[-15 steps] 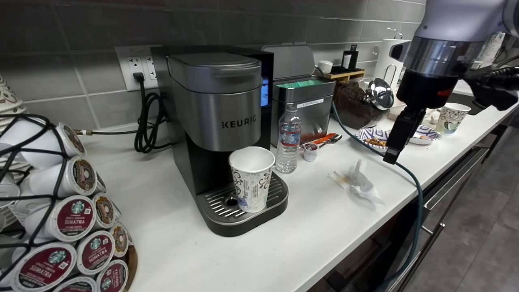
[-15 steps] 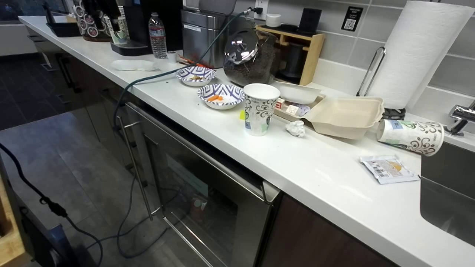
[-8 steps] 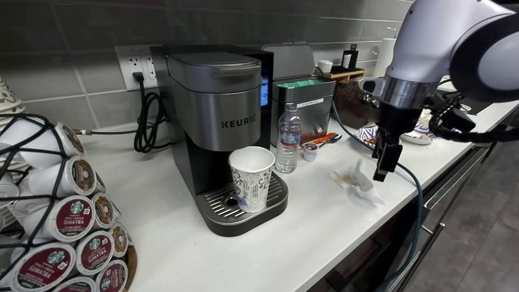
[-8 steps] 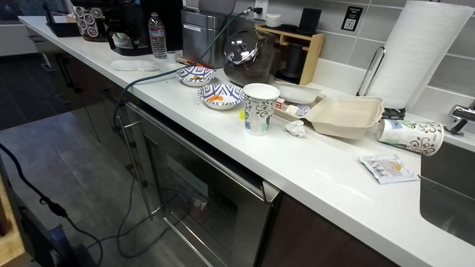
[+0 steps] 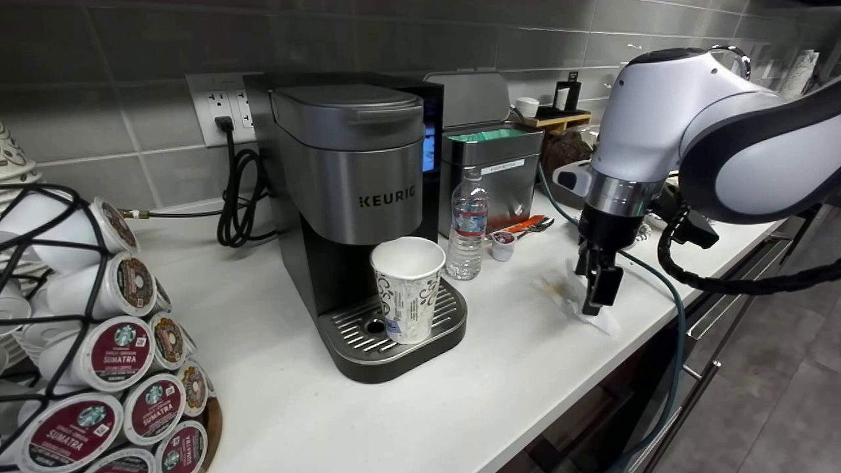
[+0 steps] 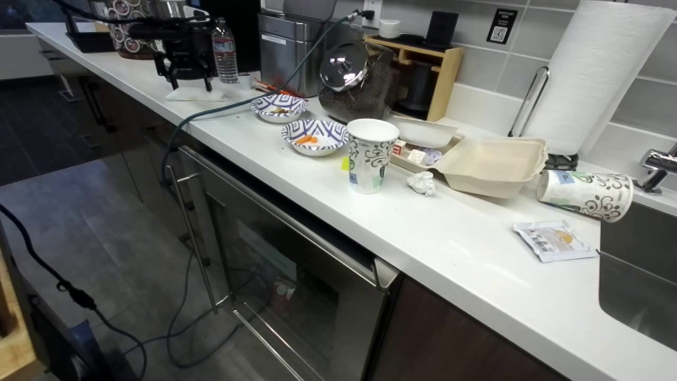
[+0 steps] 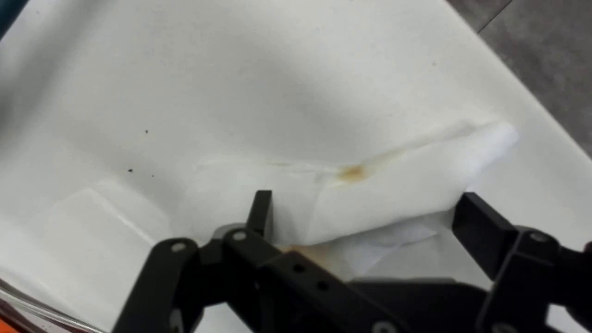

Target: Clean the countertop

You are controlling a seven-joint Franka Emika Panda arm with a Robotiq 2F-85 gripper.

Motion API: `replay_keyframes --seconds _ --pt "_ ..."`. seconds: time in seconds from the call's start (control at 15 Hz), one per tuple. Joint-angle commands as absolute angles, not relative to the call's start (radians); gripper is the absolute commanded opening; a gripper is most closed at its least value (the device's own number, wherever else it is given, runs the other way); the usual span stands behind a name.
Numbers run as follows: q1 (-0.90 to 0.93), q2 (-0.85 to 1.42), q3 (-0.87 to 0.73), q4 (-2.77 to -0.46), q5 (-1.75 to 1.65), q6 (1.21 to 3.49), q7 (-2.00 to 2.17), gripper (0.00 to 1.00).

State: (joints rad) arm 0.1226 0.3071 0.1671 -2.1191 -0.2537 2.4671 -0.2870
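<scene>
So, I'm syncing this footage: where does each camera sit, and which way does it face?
In an exterior view: apparently above the countertop, by the coffee pods, facing along it past the coffee maker; arm and gripper show.
In an exterior view: apparently near the sink, facing roughly the opposite way along the countertop; the gripper shows at upper left.
Wrist view: on the wrist, facing down at white paper; both fingers show at the bottom.
Both exterior views share the water bottle; all three show the white paper.

Soft shadows, slight blur, glare-streaked countertop (image 6: 449, 233)
</scene>
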Motion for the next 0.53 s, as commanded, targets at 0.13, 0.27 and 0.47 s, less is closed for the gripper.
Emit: replay_keyframes --seconds 0.13,0.27,0.47 --pt "0.141 0.385 0.139 -2.065 -0.321 2.507 -0.294 1.00" --pt "0.135 0.407 0.144 -2.049 -0.302 2.498 -0.302 0.73" --pt "0.119 0.422 0.162 -2.035 -0.253 2.489 -0.325 0.63"
